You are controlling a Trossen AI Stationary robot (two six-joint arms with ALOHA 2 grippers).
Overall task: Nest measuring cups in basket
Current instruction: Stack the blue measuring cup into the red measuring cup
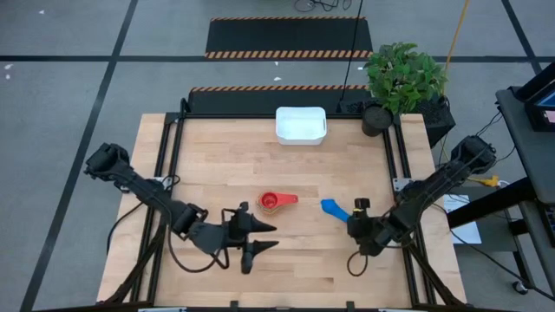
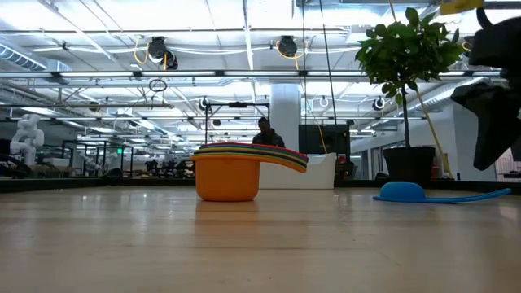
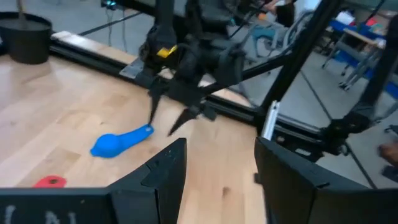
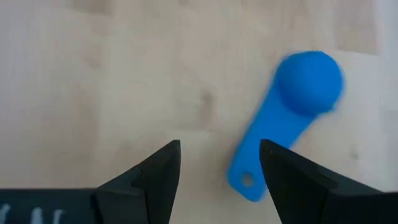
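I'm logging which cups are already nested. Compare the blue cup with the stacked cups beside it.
The blue measuring cup lies alone; the stack of nested cups holds several, red on top, orange outermost in the low view.
The blue cup lies bowl-down, domed side up; the stack sits upright, open side up.
The blue cup lies just ahead of the open right hand; the stack sits nearer the left hand.
Both rest on the wooden table, outside the white basket.

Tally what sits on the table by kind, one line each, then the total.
Nested stack of measuring cups, orange cup outermost: 1
Lone blue measuring cup, upside down: 1
White basket: 1
Potted plant at the table's corner: 1
Total: 4
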